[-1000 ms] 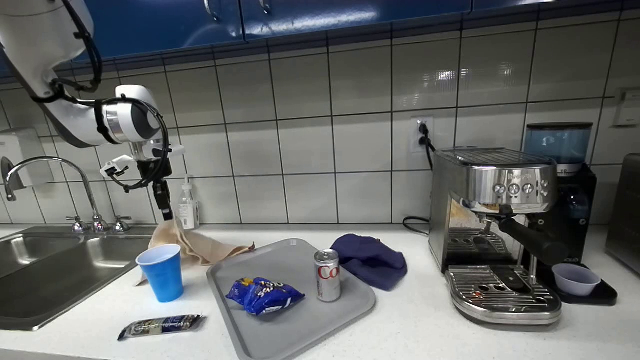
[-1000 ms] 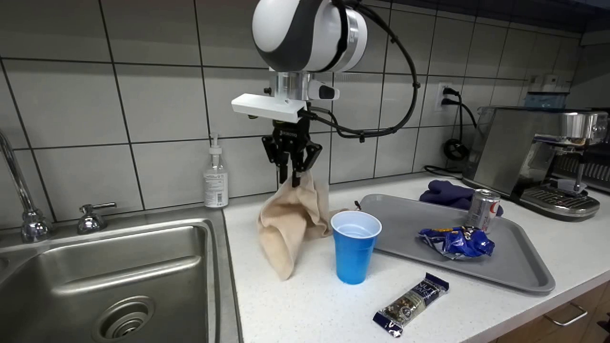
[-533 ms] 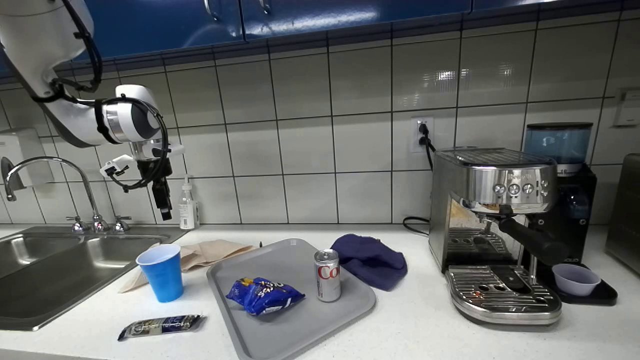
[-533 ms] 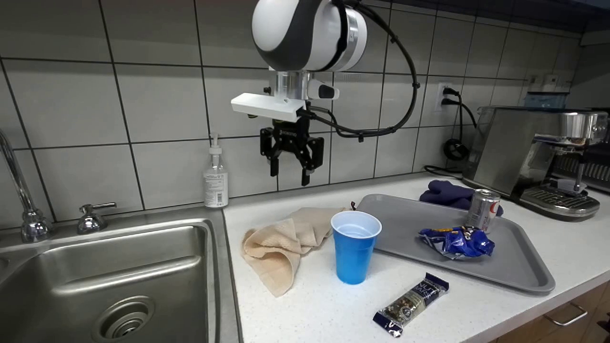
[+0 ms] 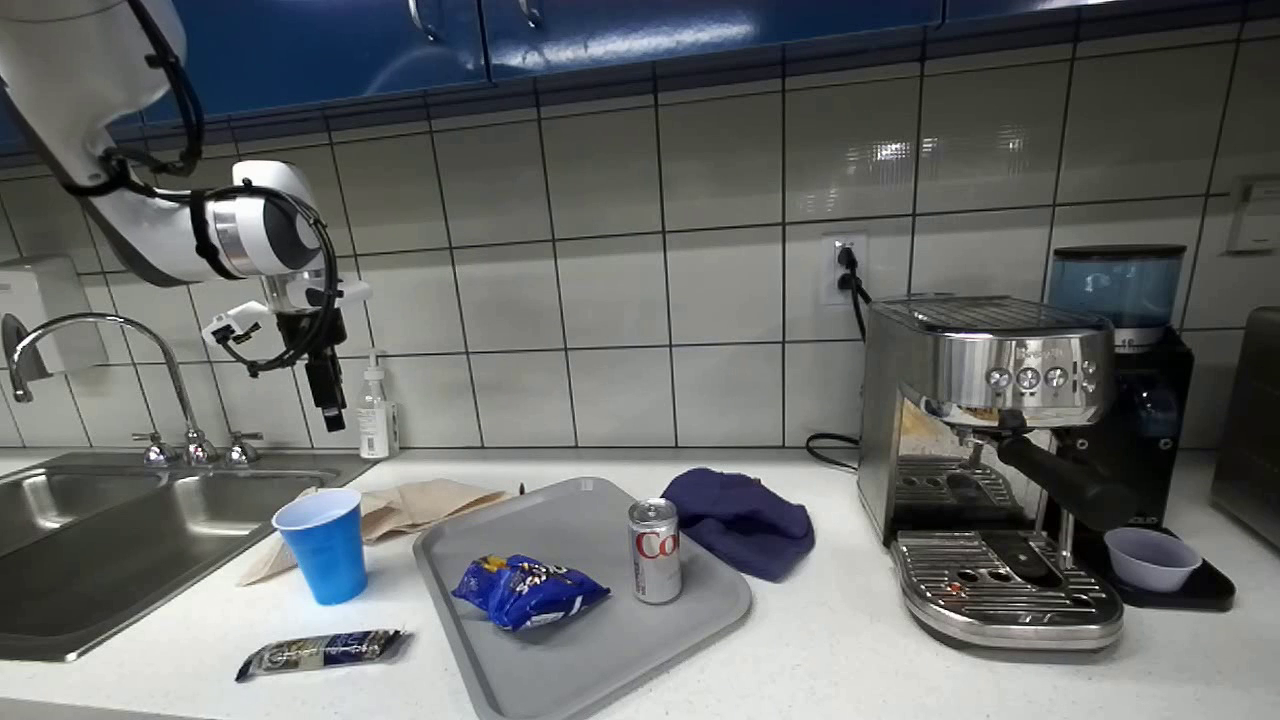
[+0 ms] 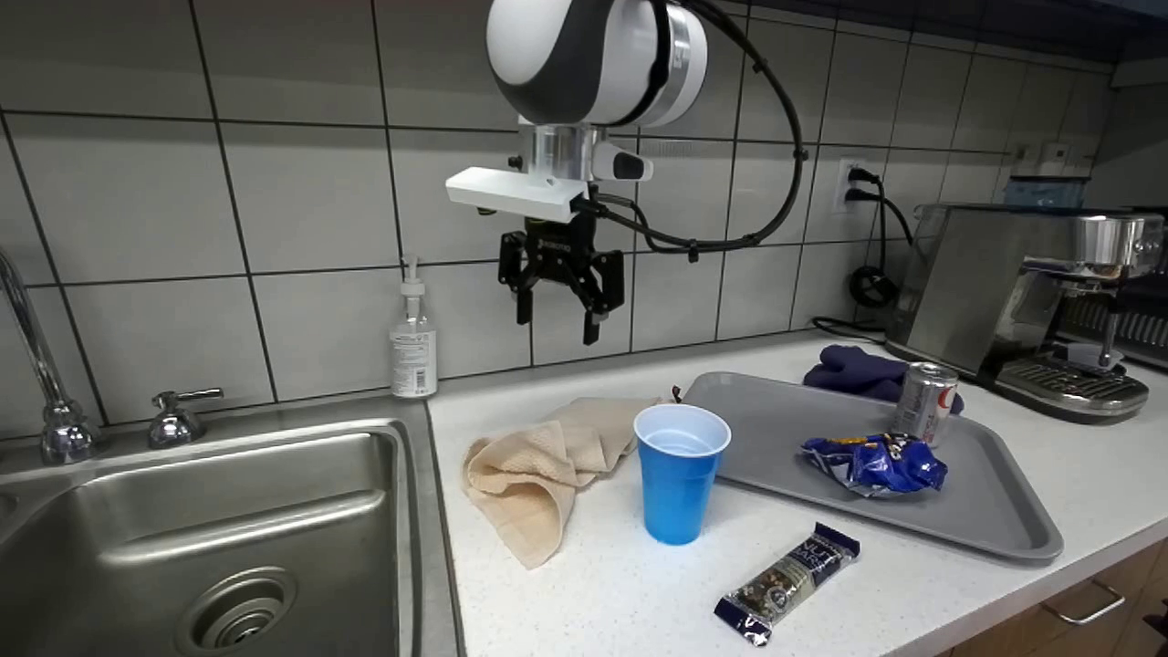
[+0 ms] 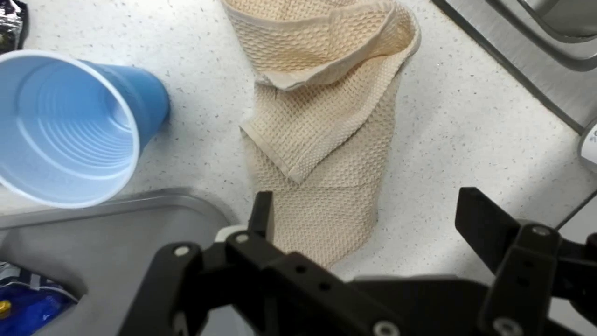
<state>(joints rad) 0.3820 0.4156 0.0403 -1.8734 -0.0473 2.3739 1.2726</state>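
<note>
My gripper (image 6: 557, 324) hangs in the air, its black fingers spread wide with nothing between them. Below it a beige waffle-weave towel (image 6: 547, 456) lies crumpled on the counter, partly folded over itself. In the wrist view the towel (image 7: 345, 149) stretches from the top edge down between and beneath the fingers, clear of them. Beside the towel stands an upright blue cup (image 6: 677, 493), its white inside showing no contents in the wrist view. A grey tray (image 5: 590, 520) touches or nearly touches the towel's end; it bears a blue snack bag (image 5: 530, 592) and a silver can (image 5: 656, 555).
A wrapped nut bar (image 6: 787, 584) lies near the cup. The steel sink (image 6: 411, 511) borders the counter, with a soap bottle (image 6: 413, 351) at its back corner. A dark purple cloth (image 5: 740, 525) sits behind the tray, and an espresso machine (image 5: 990, 400) stands farther along.
The gripper has opened and let go of the towel, which has dropped from hanging to lying on the counter. Since then the arm has risen slightly.
</note>
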